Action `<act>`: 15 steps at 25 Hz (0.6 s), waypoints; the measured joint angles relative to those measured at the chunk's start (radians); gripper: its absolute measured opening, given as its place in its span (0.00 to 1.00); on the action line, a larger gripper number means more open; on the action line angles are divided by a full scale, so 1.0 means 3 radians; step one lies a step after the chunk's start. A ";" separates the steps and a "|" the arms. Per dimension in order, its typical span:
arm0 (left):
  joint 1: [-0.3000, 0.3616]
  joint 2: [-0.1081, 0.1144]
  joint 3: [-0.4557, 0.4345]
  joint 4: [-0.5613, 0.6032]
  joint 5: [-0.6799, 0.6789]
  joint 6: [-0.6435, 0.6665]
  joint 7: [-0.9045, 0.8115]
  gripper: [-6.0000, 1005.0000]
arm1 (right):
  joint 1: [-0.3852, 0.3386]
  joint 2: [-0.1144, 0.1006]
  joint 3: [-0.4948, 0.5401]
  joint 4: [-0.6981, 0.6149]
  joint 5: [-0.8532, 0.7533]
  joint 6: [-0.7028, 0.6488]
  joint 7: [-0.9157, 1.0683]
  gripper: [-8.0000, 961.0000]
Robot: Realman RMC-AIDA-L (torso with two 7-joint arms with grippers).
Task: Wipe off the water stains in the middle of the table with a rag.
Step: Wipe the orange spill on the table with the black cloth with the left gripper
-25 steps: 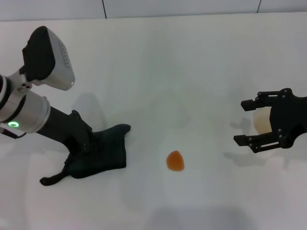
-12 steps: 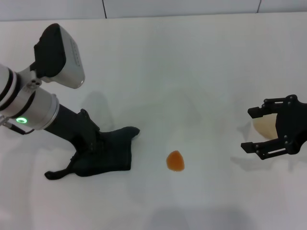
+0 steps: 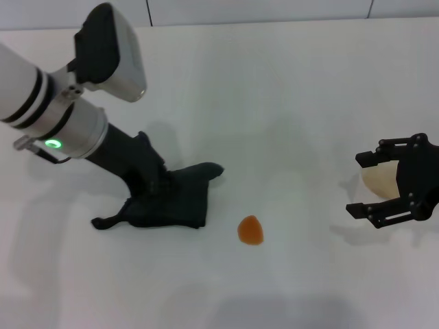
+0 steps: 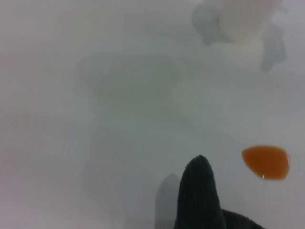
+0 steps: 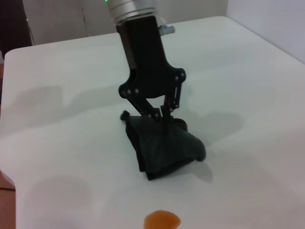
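Note:
The water stain is one small orange blob [image 3: 250, 230] on the white table [image 3: 274, 103]; it also shows in the left wrist view [image 4: 266, 162] and the right wrist view [image 5: 162, 220]. My left gripper [image 3: 154, 195] is shut on the dark rag [image 3: 182, 205], which lies on the table just left of the blob and does not touch it. The right wrist view shows this gripper [image 5: 159, 117] pinching the rag [image 5: 167, 148] from above. A rag tip [image 4: 200, 200] shows in the left wrist view. My right gripper [image 3: 370, 185] is open at the right.
A whitish cup [image 3: 379, 179] stands between the right gripper's fingers at the right side of the table; it also shows in the left wrist view [image 4: 248, 19]. The table's far edge meets a wall at the back.
My left arm has moved to the right, dragging the rag along the table closer to the orange blob. My right gripper shifted slightly right and down, then stayed still.

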 joint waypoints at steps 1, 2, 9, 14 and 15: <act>-0.0029 0.0001 0.0012 -0.0016 -0.0024 0.0000 0.0000 0.10 | 0.0000 0.0000 0.0000 -0.0003 0.0000 -0.0003 0.0000 0.88; -0.0064 0.0001 0.0033 -0.0035 -0.0058 0.0000 0.0001 0.10 | -0.0001 0.0000 0.0000 -0.0005 0.0000 -0.0006 0.0000 0.88; -0.0232 -0.0007 0.0278 -0.0072 -0.0251 -0.0046 0.0018 0.10 | 0.0004 -0.0004 0.0012 -0.0013 -0.0028 -0.0070 0.0039 0.88; -0.0287 -0.0013 0.0521 -0.0085 -0.0400 -0.0173 0.0019 0.10 | 0.0023 -0.0003 0.0031 -0.0018 -0.0091 -0.0109 0.0079 0.88; -0.0289 -0.0014 0.0584 -0.0090 -0.0455 -0.0215 0.0019 0.10 | 0.0023 -0.0003 0.0031 -0.0018 -0.0091 -0.0114 0.0080 0.88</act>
